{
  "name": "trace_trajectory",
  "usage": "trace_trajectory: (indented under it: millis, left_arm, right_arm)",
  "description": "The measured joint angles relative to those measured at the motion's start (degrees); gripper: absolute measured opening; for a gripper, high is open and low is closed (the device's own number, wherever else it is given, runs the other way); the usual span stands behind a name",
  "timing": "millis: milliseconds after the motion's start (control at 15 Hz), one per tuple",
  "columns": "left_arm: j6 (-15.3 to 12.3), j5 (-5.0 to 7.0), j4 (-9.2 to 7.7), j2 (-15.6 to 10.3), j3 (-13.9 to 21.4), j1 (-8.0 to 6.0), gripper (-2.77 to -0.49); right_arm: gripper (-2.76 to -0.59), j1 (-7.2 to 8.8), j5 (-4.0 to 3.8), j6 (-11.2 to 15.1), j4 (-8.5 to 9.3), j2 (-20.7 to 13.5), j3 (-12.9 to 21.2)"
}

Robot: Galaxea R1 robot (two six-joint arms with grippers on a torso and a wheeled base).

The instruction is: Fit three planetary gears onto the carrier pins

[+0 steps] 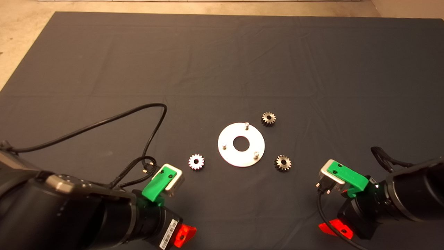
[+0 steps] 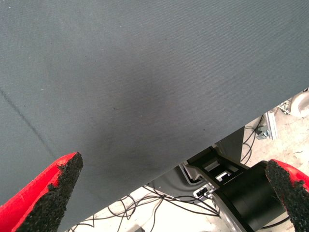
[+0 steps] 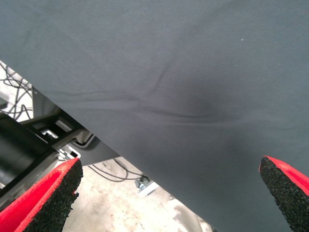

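A flat round silver disc (image 1: 229, 152) with a centre hole lies on the mat's middle, with three carrier pins (image 1: 246, 124) standing on it in a triangle. All pins are bare. A bright silvery gear (image 1: 196, 161) lies left of the disc. One dark gear (image 1: 268, 118) lies at its upper right, another dark gear (image 1: 282, 163) at its lower right. My left gripper (image 2: 178, 193) waits at the lower left, open and empty. My right gripper (image 3: 169, 193) waits at the lower right, open and empty. Both wrist views show mat and floor.
The dark mat (image 1: 222, 62) covers the table. A black cable (image 1: 138, 114) loops over the mat from the left arm. Bare floor shows past the mat's far and left edges.
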Motion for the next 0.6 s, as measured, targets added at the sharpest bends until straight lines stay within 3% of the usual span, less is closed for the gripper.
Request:
trace_trajectory:
  millis: [200,600]
  left_arm:
    - [-0.05,-0.01,0.00,0.13,0.20,0.01,-0.51]
    - [-0.10,0.00,0.00,0.16,0.24,0.01,-0.51]
  right_arm:
    - [-0.63,0.80,0.02,-1.63,-0.22,1.62,-2.91]
    - [-0.63,0.90,0.05,-8.30,-0.88,7.56,-14.28]
